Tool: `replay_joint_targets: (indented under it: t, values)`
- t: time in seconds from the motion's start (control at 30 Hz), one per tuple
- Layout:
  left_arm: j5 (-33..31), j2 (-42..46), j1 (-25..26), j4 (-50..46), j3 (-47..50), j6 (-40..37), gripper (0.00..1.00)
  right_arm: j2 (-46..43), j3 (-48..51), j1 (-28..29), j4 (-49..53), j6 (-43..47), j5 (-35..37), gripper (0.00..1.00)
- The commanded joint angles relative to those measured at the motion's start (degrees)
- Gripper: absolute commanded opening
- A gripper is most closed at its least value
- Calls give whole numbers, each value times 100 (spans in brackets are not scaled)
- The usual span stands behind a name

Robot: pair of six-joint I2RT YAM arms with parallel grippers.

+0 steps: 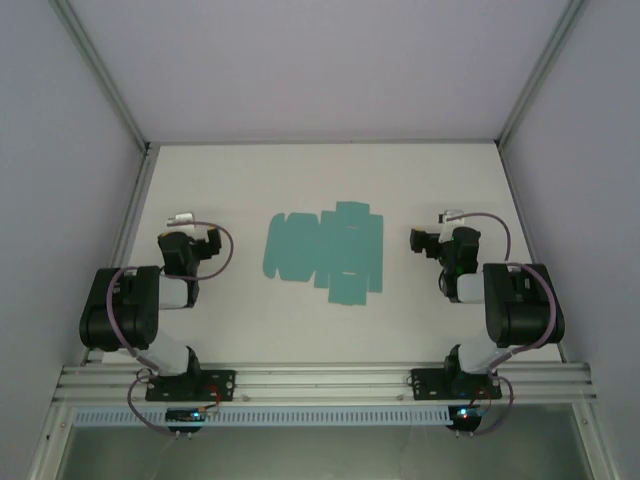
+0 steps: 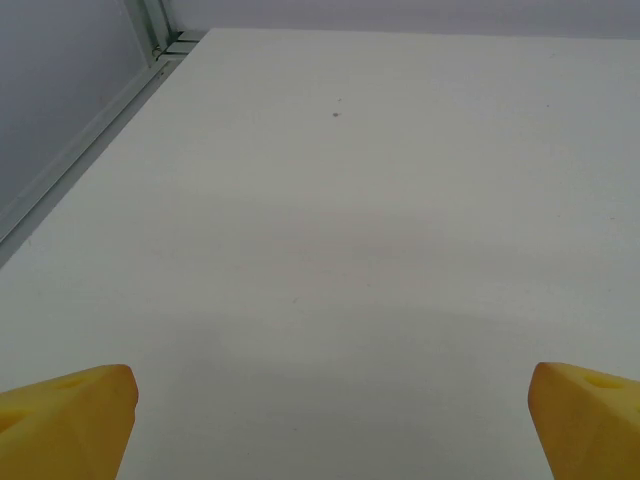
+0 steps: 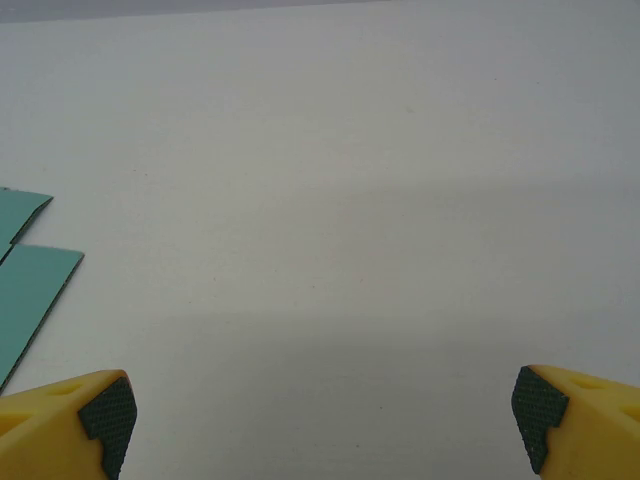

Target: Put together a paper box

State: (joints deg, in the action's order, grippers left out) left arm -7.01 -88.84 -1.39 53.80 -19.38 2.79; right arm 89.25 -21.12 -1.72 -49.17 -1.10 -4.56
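White table (image 1: 220, 180) holds the flat paper box (image 1: 325, 250) between left tool (image 2: 330, 400) and right tool (image 3: 325, 405), both spread empty.

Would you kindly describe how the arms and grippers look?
Both the left arm and right arm are black with white sections and a looping mauve cable. The left gripper and right gripper have yellow wedge fingers; the right's carry dark textured pads.

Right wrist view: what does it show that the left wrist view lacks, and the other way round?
Right wrist: teal flaps of the paper box at the left edge. Left wrist: a metal frame rail and grey wall at upper left. Shared: the white table, and an open pincer with yellow tips, the right pincer and the left pincer.
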Motion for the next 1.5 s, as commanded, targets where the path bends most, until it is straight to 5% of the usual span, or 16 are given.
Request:
replay_joint_targets:
  t: [0.0, 0.87, 1.03, 1.13, 1.27, 1.47]
  values:
    - [63, 68, 25, 178, -48, -50, 100, -33, -25, 5, -119, -90, 13, 99]
    - [-16, 367, 16, -332, -217, -15, 100, -251, 43, -58, -122, -116, -196, 99]
    - [39, 1500, 127, -2342, -921, 305, 100, -1476, -933, 110, 2492, -21, 341, 99]
    - [844, 1898, 175, -3613, -1552, 1150, 100, -1651, -1903, 506, 4371, -386, 695, 99]
    - [1934, 1390, 564, -5462, -2685, 1878, 100, -1274, -3261, 1144, 6808, -1292, 1021, 91]
    - [2493, 582, 1332, -6224, -3336, 2270, 100, -490, -3958, 1954, 7712, -2226, 636, 68]
